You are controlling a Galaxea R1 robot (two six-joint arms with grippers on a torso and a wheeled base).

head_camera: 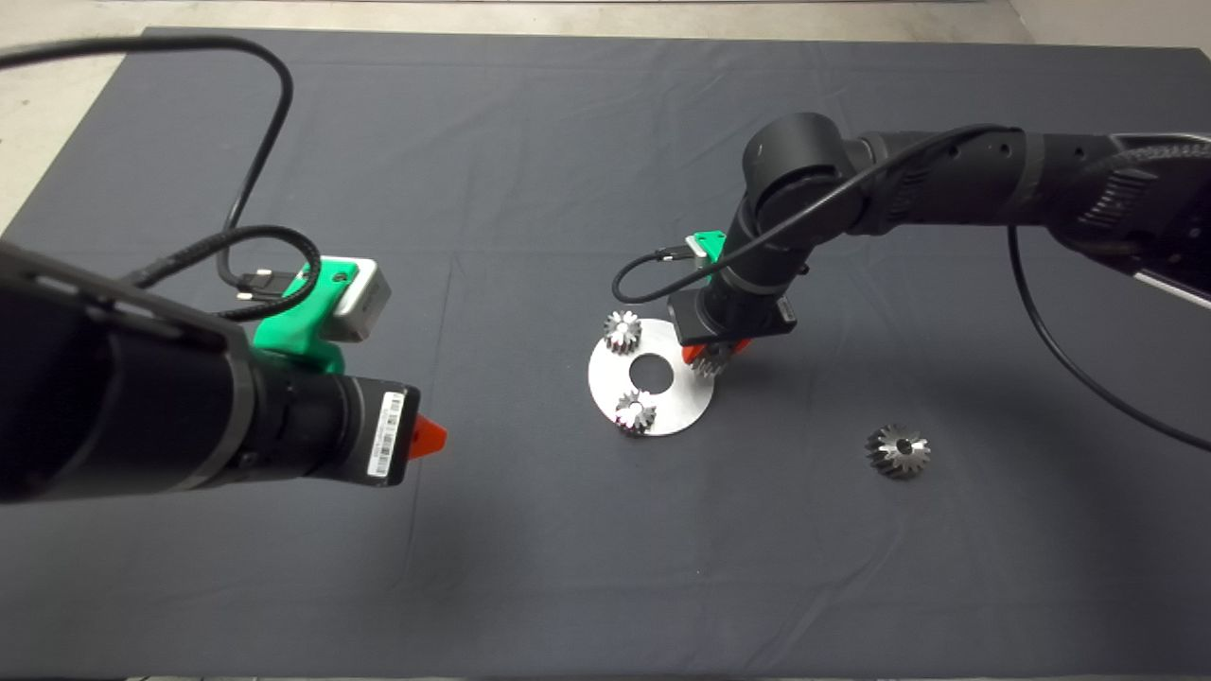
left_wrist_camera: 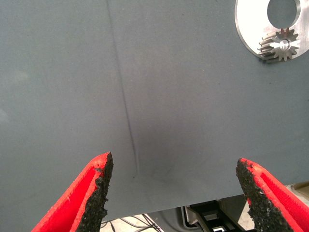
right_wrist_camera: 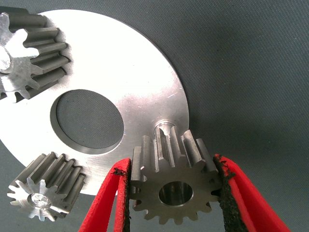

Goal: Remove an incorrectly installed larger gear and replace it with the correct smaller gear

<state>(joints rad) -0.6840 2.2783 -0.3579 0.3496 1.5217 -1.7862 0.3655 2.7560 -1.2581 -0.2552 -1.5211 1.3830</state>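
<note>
From above, the right gripper (head_camera: 716, 357) stands over the round steel plate (head_camera: 605, 397) at mid-mat, at the plate's three o'clock edge. The larger gear (head_camera: 898, 450) lies alone on the dark mat (head_camera: 530, 151) toward four o'clock, well apart from the plate. Two small gears (head_camera: 623, 331) sit on the plate at about eleven and seven o'clock. The left gripper (head_camera: 430, 436) waits off at nine o'clock.

The left wrist view shows its fingers (left_wrist_camera: 96, 193) spread wide over bare mat, holding nothing.

The right wrist view shows the red fingers (right_wrist_camera: 104, 203) clamped on the smaller gear (right_wrist_camera: 176, 186), its bore just above a short peg (right_wrist_camera: 161, 126) on the plate. I'd worry the bore sits off the peg; pushing down then could tilt the gear or slide the plate.
</note>
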